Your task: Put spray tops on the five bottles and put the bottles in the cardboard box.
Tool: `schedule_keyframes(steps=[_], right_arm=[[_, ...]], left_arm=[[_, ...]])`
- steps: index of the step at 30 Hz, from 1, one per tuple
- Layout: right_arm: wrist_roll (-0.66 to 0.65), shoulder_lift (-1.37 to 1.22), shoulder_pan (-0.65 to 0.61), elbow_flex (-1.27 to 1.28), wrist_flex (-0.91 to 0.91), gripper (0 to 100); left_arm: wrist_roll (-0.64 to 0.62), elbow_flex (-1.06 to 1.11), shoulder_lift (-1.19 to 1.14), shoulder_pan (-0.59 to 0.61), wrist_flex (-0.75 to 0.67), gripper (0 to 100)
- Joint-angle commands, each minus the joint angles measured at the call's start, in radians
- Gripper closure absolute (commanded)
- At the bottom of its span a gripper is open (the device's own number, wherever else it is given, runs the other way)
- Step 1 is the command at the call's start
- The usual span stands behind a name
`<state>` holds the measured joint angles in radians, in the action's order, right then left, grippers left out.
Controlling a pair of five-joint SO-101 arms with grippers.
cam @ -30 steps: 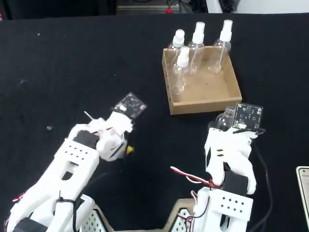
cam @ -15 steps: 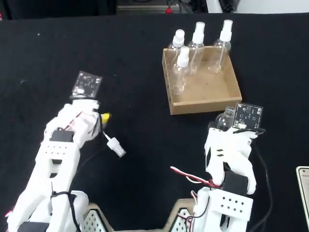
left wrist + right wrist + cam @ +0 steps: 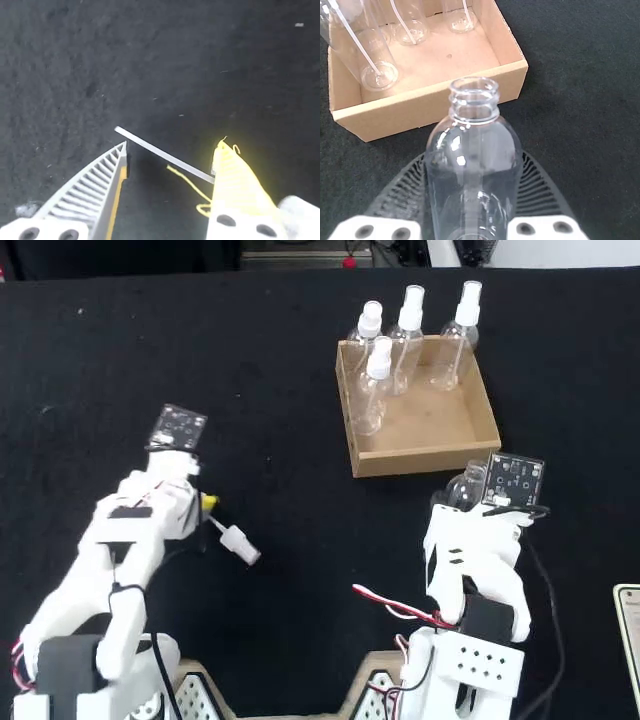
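**Last spray top lying loose, left tool straddling its thin tube**

The left tool (image 3: pixel 171 146) is hanging low over the desk (image 3: pixel 150 340) with its jaws standing apart, and the dip tube (image 3: pixel 165 156) of the last spray top (image 3: pixel 238 543) is running across the gap between them. The spray top itself is lying on its side on the desk, just beside that tool. The right tool (image 3: pixel 472 186) is gripping the one uncapped bottle (image 3: pixel 472 150) by its body, holding it upright with its open neck up, just in front of the cardboard box (image 3: pixel 420 458). Four capped bottles (image 3: pixel 378 380) are standing inside the box.

The risk, as I am judging it, is lying in the grasp. The tube is thin and looks flexible, so closing on it may be bending it or letting the heavier head swing and droop, which would make threading the tube into the narrow neck hard. A grip that is catching only the tube's end may be flicking the spray top away across the desk. The bottle is clear and smooth, so pressing a misaligned top down on it may be tilting it in the right tool.
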<state>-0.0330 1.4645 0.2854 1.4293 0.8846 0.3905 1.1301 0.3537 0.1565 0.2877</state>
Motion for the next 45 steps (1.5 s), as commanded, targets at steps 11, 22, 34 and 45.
schedule_keyframes(steps=[11,22,34,45], right_arm=[[0.002,0.022,0.012,-0.007,-0.029,94.2],[0.002,0.022,0.012,-0.007,-0.029,94.2],[0.002,0.022,0.012,-0.007,-0.029,94.2],[0.002,0.022,0.012,-0.007,-0.029,94.2]], left_arm=[[0.379,-0.054,0.057,0.127,0.4,74],[0.387,-0.054,0.512,0.116,0.671,74],[0.592,-0.079,0.741,-0.24,1.062,74],[0.592,-0.378,0.247,-0.277,1.057,74]])
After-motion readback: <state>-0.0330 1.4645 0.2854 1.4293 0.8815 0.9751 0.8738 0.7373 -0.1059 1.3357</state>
